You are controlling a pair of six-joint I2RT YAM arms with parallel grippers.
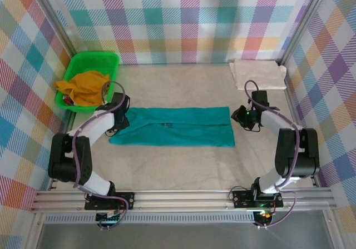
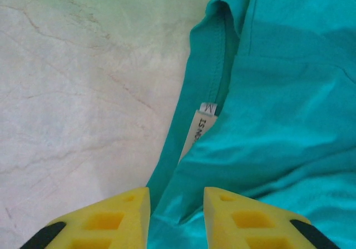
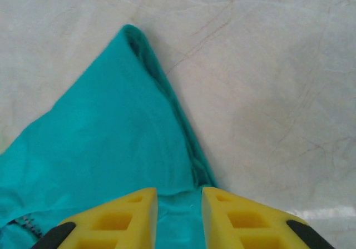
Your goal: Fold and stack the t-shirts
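On the surface (image 1: 178, 168), the teal shirt (image 1: 172, 127) is lying folded — the left pincer (image 2: 177, 207) and right pincer (image 3: 179, 204) are sitting at its ends, fingers apart. The white shirt (image 1: 258, 74) is sitting far right.

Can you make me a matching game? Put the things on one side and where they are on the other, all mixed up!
Things
1. teal shirt
2. white shirt
3. orange cloth
4. green basket

Places
A. far left corner of the table
B. folded in the far right corner
C. piled in the basket
D. lying long across the middle

Pairs: 1-D, 2-B, 3-C, 4-A
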